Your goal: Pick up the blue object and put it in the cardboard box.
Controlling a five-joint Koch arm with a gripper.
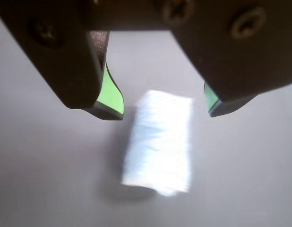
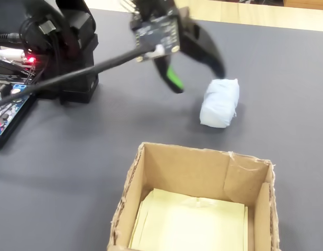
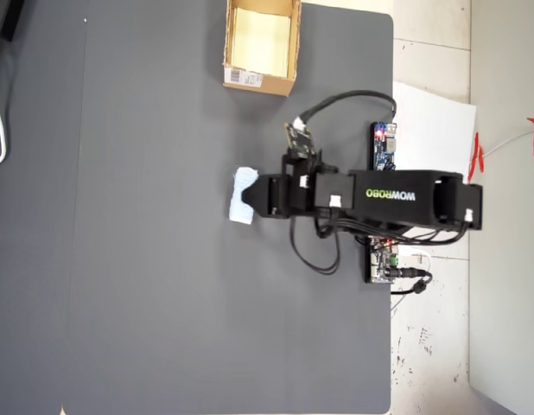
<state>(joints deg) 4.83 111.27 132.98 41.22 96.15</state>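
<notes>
Blue object (image 1: 158, 144) lies blurred on the mat beneath the wide-spread tool (image 1: 165, 109); box (image 2: 195, 206) cut off.

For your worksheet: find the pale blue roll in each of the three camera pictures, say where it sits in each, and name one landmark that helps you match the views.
Wrist view: the blue object lies centre frame on the grey mat, below the open gripper.
Fixed view: right of centre, beyond the cardboard box.
Overhead view: left of centre, at the arm's tip, below the box.
Shared landmark: the green-padded gripper beside the roll.
</notes>
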